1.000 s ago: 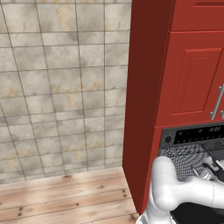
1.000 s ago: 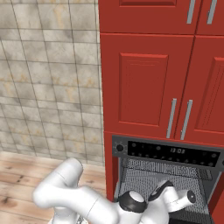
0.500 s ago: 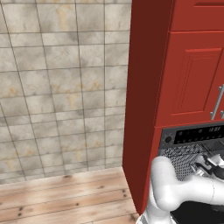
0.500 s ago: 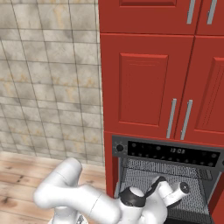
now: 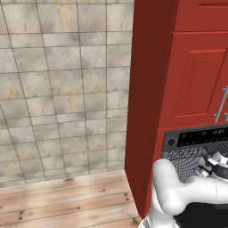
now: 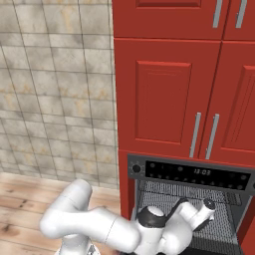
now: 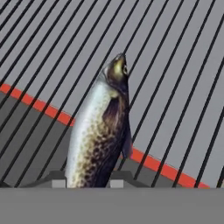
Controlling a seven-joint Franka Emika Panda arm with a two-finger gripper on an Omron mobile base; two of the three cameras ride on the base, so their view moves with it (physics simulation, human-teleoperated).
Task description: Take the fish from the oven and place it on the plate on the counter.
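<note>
Beige stone-tiled wall point(image 5: 62, 89) and pale wooden plank floor point(image 5: 67, 200) fill the left of both base views, with tall red cabinetry point(image 6: 169, 94) to the right framing the black built-in wall oven point(image 6: 191, 174) with its dark control panel. We see the oven's cavity open, and the white robot arm point(image 6: 99, 226) reaches into it from below.

Against the pictures of a second ago, we find the wall, floor and cabinets in the same places, so the base has not moved. The arm's wrist sits a little higher in the oven mouth in the right base view.

In the hand view, the small slender silvery-grey fish with a darker speckled back point(image 7: 103, 135) lies on the grey wire rack point(image 7: 175, 78) inside the oven. Its long axis runs nearly up the picture, leaning slightly to the right, head at the top and tail end hidden at the bottom between the finger tips. The two-finger gripper point(image 7: 87, 183) has a dark tip just beside each flank of the fish, drawn in close around it; we cannot tell whether the tips are actually pressing on it.
</note>
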